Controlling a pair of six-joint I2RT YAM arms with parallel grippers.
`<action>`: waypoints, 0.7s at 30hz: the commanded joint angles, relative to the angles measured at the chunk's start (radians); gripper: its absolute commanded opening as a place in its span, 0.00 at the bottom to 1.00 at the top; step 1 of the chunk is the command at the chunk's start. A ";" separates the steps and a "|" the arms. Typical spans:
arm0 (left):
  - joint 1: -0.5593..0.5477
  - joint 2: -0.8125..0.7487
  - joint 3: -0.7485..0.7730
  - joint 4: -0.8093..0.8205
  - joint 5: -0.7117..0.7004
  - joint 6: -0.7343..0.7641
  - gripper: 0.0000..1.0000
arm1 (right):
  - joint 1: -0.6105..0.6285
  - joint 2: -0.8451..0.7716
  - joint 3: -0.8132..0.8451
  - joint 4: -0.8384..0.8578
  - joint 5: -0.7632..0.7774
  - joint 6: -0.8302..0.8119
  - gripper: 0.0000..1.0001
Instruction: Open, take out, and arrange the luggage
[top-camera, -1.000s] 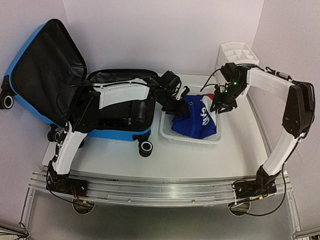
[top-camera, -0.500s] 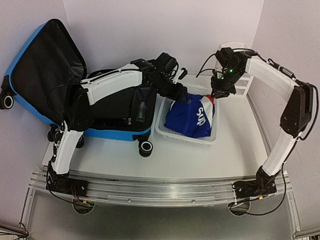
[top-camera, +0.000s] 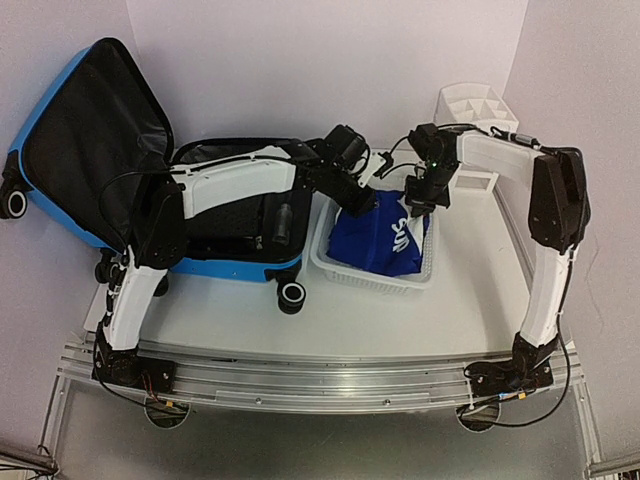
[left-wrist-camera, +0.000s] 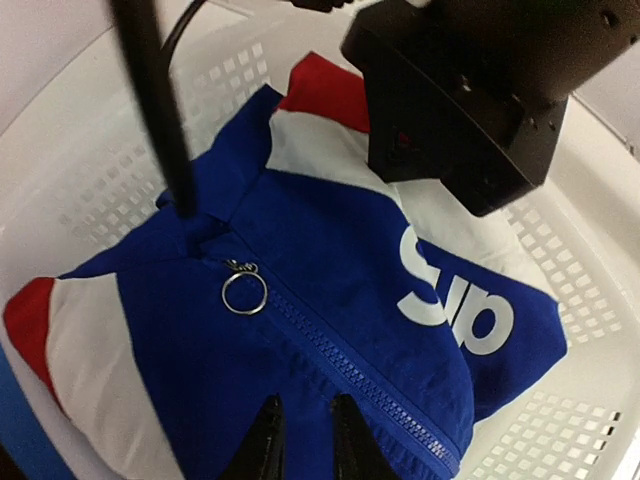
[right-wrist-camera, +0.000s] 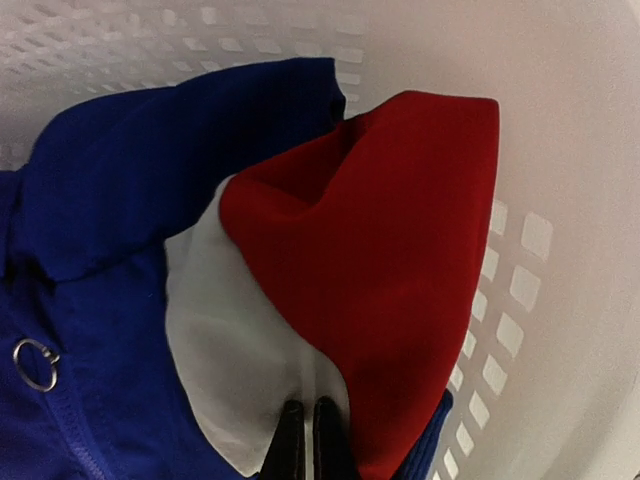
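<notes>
The blue luggage (top-camera: 240, 262) lies open at the left with its black-lined lid (top-camera: 90, 140) standing up. A blue, white and red zip jacket (top-camera: 375, 240) lies in the white perforated basket (top-camera: 370, 280) beside it. My left gripper (top-camera: 357, 198) is over the jacket's left part; in the left wrist view (left-wrist-camera: 300, 440) its jaws are open above the blue cloth (left-wrist-camera: 330, 330). My right gripper (top-camera: 416, 205) is at the jacket's far right; in the right wrist view (right-wrist-camera: 308, 435) it is shut on the white and red cloth (right-wrist-camera: 380, 250). Its black body (left-wrist-camera: 470, 100) shows in the left wrist view.
A white compartmented organizer (top-camera: 475, 105) stands at the back right corner. A dark bottle-like item (top-camera: 281, 222) lies in the luggage's lower half. The basket's walls (right-wrist-camera: 560, 200) close round both grippers. The luggage's wheel (top-camera: 291, 294) sticks out toward the table's front.
The jacket has stayed in the basket. My right gripper has moved left toward the left gripper, and the jacket now lies more bunched up.
</notes>
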 joint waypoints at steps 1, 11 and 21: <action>0.079 0.081 -0.036 0.050 -0.044 -0.055 0.14 | -0.002 0.040 -0.028 0.048 0.070 0.041 0.00; 0.115 0.124 -0.013 0.058 -0.040 -0.036 0.14 | -0.002 0.042 -0.050 0.107 0.141 0.044 0.00; 0.123 0.015 0.182 -0.045 0.130 -0.023 0.22 | 0.113 -0.082 0.087 -0.013 0.283 -0.016 0.00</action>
